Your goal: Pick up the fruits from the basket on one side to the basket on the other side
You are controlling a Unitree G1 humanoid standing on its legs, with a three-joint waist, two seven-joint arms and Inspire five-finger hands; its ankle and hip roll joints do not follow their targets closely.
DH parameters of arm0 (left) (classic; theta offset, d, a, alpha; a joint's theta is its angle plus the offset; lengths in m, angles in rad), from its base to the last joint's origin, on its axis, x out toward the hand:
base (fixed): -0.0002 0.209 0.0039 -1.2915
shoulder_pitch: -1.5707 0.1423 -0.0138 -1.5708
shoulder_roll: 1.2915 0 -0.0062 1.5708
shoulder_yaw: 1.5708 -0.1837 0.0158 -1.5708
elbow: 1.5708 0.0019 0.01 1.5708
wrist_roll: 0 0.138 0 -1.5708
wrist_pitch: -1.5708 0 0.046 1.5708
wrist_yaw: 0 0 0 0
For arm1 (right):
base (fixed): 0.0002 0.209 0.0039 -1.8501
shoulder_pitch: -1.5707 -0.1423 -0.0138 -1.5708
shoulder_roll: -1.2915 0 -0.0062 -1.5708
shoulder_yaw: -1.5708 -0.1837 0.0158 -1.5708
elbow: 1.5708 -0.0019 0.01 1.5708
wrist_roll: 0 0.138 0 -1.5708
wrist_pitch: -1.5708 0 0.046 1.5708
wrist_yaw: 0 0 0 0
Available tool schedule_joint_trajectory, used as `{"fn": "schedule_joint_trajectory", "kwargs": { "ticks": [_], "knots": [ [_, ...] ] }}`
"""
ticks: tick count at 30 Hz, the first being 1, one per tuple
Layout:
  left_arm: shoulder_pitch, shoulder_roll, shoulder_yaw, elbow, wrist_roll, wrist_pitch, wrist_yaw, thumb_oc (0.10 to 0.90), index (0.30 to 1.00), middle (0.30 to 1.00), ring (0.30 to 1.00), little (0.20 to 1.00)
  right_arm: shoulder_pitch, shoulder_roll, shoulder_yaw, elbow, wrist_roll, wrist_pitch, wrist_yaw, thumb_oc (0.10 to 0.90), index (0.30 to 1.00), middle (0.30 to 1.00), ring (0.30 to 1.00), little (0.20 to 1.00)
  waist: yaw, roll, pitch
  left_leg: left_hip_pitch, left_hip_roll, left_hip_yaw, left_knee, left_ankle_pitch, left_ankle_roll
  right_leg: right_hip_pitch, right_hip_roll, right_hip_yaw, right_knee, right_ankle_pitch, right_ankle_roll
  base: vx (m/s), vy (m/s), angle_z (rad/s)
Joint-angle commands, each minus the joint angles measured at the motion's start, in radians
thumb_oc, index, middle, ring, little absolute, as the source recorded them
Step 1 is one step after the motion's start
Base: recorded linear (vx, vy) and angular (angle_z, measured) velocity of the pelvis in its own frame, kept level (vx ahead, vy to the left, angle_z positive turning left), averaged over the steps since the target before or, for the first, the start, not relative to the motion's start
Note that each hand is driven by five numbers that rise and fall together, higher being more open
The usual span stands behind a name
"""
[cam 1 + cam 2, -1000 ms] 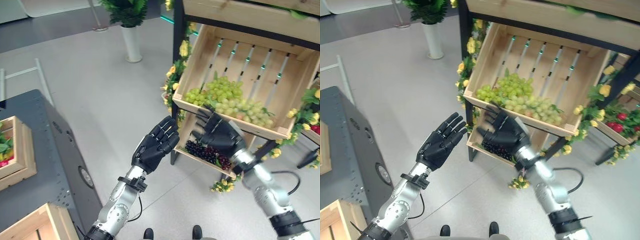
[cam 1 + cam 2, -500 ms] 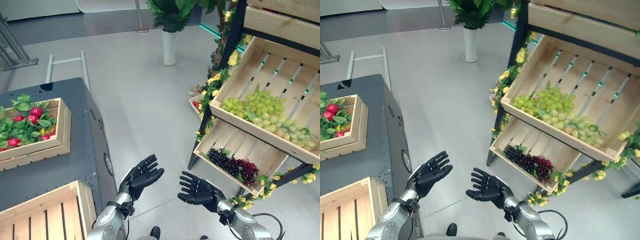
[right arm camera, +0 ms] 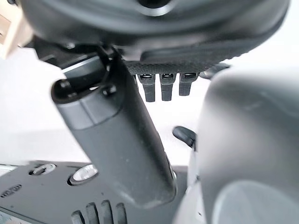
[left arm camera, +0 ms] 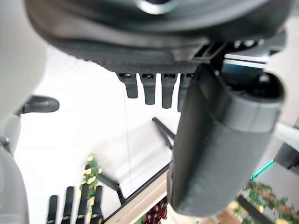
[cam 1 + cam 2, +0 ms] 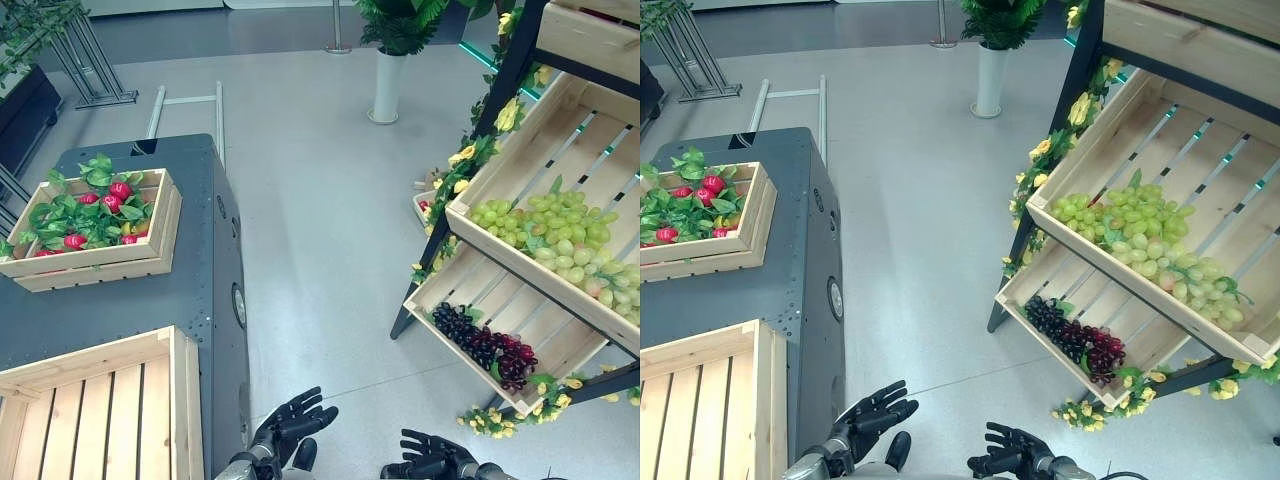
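Both robot hands (image 5: 292, 425) empty, grapes (image 5: 485, 345) well apart

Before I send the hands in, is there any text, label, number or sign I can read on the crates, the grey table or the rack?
None can be read.
Wooden crates and: plain slats, no print.
Grey table: round fitting on its side, no legible marking.
Rack crates with green grapes and dark grapes: no tags or signs.
Left hand and right hand: no lettering visible.
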Motion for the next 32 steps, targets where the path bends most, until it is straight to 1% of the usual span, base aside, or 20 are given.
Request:
{"fn": "schedule_joint_trajectory", "kwargs": {
  "ticks": [1,4,7,8,9,11,13,14,15,16,18,19,20,22,24,25,27,32],
  "knots": [
    [-0.140,0.010,0.042,0.011,0.009,-0.064,-0.012,0.800,0.900,0.900,0.900,0.900,-0.028,0.005,-0.023,-0.037,-0.056,0.001,-0.023,0.800,0.900,0.900,0.900,0.900,0.020,-0.060,-0.015,0.012,-0.099,0.117,0.101,-0.084,0.066,-0.093,-0.037,0.041,-0.001,0.147,-0.022,0.04,-0.294,0.22],
    [-0.155,0.002,0.037,0.023,0.048,-0.058,0.006,0.800,0.900,0.900,0.900,0.900,-0.031,0.003,-0.009,-0.028,-0.065,0.000,-0.020,0.800,0.900,0.900,0.900,0.900,0.032,-0.068,-0.010,-0.037,-0.091,0.139,0.195,-0.091,0.045,-0.076,-0.040,-0.015,-0.001,0.127,-0.038,0.01,-0.273,0.35],
    [-0.166,0.002,0.033,0.038,0.087,-0.032,0.022,0.800,0.900,0.900,0.900,0.900,-0.032,-0.001,-0.006,-0.028,-0.040,-0.005,-0.067,0.800,0.900,0.900,0.900,0.900,0.034,-0.063,0.000,-0.093,-0.078,0.167,0.256,-0.051,0.026,-0.061,-0.042,-0.073,-0.001,0.113,-0.050,-0.04,-0.166,0.83],
    [-0.169,0.000,0.035,0.040,0.101,-0.025,0.022,0.800,0.900,0.900,0.900,0.900,-0.035,-0.002,-0.008,-0.026,-0.024,-0.006,-0.076,0.800,0.900,0.900,0.900,0.900,0.035,-0.061,0.002,-0.100,-0.078,0.172,0.259,-0.047,0.025,-0.057,-0.042,-0.083,-0.001,0.109,-0.053,-0.05,-0.081,1.03],
    [-0.174,-0.001,0.034,0.052,0.128,-0.020,0.022,0.800,0.900,0.900,0.900,0.900,-0.041,-0.004,-0.015,-0.021,0.008,-0.010,-0.092,0.800,0.900,0.900,0.900,0.900,0.032,-0.057,0.002,-0.106,-0.069,0.194,0.253,-0.045,0.022,-0.048,-0.042,-0.101,-0.001,0.099,-0.058,-0.03,-0.030,0.82],
    [-0.177,0.000,0.023,0.073,0.192,-0.017,0.029,0.800,0.900,0.900,0.900,0.900,-0.045,-0.002,-0.031,-0.021,0.027,-0.010,-0.126,0.800,0.900,0.900,0.900,0.900,0.015,-0.046,-0.001,-0.083,-0.040,0.242,0.201,-0.045,0.018,-0.040,-0.043,-0.123,0.001,0.083,-0.064,-0.01,0.046,0.52],
    [-0.186,0.001,0.003,0.085,0.213,-0.002,0.051,0.800,0.900,0.900,0.900,0.900,-0.049,-0.004,-0.033,-0.011,0.035,-0.013,-0.141,0.800,0.900,0.900,0.900,0.900,0.000,-0.028,-0.008,-0.045,-0.027,0.259,0.127,-0.042,0.018,-0.046,-0.044,-0.128,0.007,0.074,-0.063,-0.01,0.163,0.28],
    [-0.198,0.004,-0.005,0.108,0.213,0.015,0.062,0.800,0.900,0.900,0.900,0.900,-0.047,-0.003,-0.038,0.008,0.028,-0.027,-0.154,0.800,0.900,0.900,0.900,0.900,-0.012,-0.008,-0.018,-0.011,-0.015,0.277,0.064,-0.030,0.012,-0.049,-0.049,-0.137,0.007,0.068,-0.057,-0.02,0.180,0.48],
    [-0.199,0.005,-0.005,0.110,0.214,0.016,0.062,0.800,0.900,0.900,0.900,0.900,-0.047,-0.003,-0.038,0.009,0.028,-0.027,-0.156,0.800,0.900,0.900,0.900,0.900,-0.013,-0.006,-0.018,-0.007,-0.014,0.278,0.059,-0.028,0.012,-0.048,-0.049,-0.138,0.007,0.068,-0.057,0.01,0.272,0.57],
    [-0.199,0.000,-0.010,0.146,0.232,0.032,0.053,0.800,0.900,0.900,0.900,0.900,-0.047,-0.002,-0.052,0.043,0.044,-0.041,-0.172,0.800,0.900,0.900,0.900,0.900,-0.018,0.007,-0.027,0.017,-0.014,0.276,0.028,-0.022,0.006,-0.042,-0.058,-0.140,0.004,0.067,-0.052,0.04,0.191,0.40],
    [-0.189,-0.002,-0.015,0.165,0.252,0.033,0.043,0.800,0.900,0.900,0.900,0.900,-0.045,0.002,-0.062,0.056,0.059,-0.044,-0.173,0.800,0.900,0.900,0.900,0.900,-0.017,0.012,-0.032,0.028,-0.016,0.271,0.017,-0.018,0.003,-0.032,-0.063,-0.143,0.001,0.067,-0.047,0.08,0.221,0.35],
    [-0.173,-0.005,-0.026,0.201,0.276,0.024,0.039,0.800,0.900,0.900,0.900,0.900,-0.041,0.013,-0.069,0.061,0.048,-0.061,-0.162,0.800,0.900,0.900,0.900,0.900,-0.017,0.019,-0.039,0.045,-0.026,0.266,0.011,-0.029,0.008,-0.021,-0.076,-0.142,-0.001,0.068,-0.038,0.09,0.187,0.37],
    [-0.172,-0.005,-0.026,0.204,0.276,0.024,0.039,0.800,0.900,0.900,0.900,0.900,-0.041,0.014,-0.068,0.060,0.046,-0.061,-0.162,0.800,0.900,0.900,0.900,0.900,-0.017,0.020,-0.039,0.046,-0.027,0.266,0.010,-0.030,0.009,-0.021,-0.077,-0.142,-0.001,0.068,-0.038,0.09,0.214,0.33],
    [-0.156,-0.006,-0.017,0.252,0.264,0.010,0.043,0.800,0.900,0.900,0.900,0.900,-0.043,0.024,-0.060,0.066,0.013,-0.071,-0.156,0.800,0.900,0.900,0.900,0.900,-0.024,0.029,-0.045,0.071,-0.038,0.273,0.001,-0.047,0.018,-0.018,-0.091,-0.133,0.002,0.070,-0.026,0.07,0.186,0.16],
    [-0.150,-0.005,-0.009,0.266,0.262,0.004,0.043,0.800,0.900,0.900,0.900,0.900,-0.041,0.025,-0.063,0.073,0.005,-0.075,-0.160,0.800,0.900,0.900,0.900,0.900,-0.026,0.032,-0.048,0.078,-0.042,0.274,-0.003,-0.054,0.022,-0.018,-0.096,-0.130,0.004,0.070,-0.020,0.06,0.136,-0.14],
    [-0.143,-0.004,-0.006,0.275,0.267,-0.002,0.044,0.800,0.900,0.900,0.900,0.900,-0.039,0.032,-0.064,0.075,-0.001,-0.069,-0.174,0.800,0.900,0.900,0.900,0.900,-0.027,0.031,-0.052,0.086,-0.048,0.276,-0.005,-0.064,0.030,-0.016,-0.103,-0.125,0.002,0.072,-0.013,0.07,0.110,-0.28],
    [-0.140,-0.003,-0.004,0.274,0.267,-0.006,0.047,0.800,0.900,0.900,0.900,0.900,-0.038,0.033,-0.065,0.080,-0.008,-0.069,-0.178,0.800,0.900,0.900,0.900,0.900,-0.026,0.029,-0.053,0.091,-0.049,0.280,-0.005,-0.070,0.033,-0.015,-0.106,-0.123,0.001,0.073,-0.009,0.03,0.051,-0.19],
    [-0.143,-0.002,-0.007,0.284,0.298,-0.020,0.065,0.800,0.900,0.900,0.900,0.900,-0.046,0.042,-0.057,0.096,-0.024,-0.070,-0.186,0.800,0.900,0.900,0.900,0.900,-0.021,0.018,-0.061,0.103,-0.048,0.286,-0.005,-0.085,0.045,-0.012,-0.110,-0.114,-0.001,0.076,-0.001,0.01,0.007,-0.04]
  ]
}}
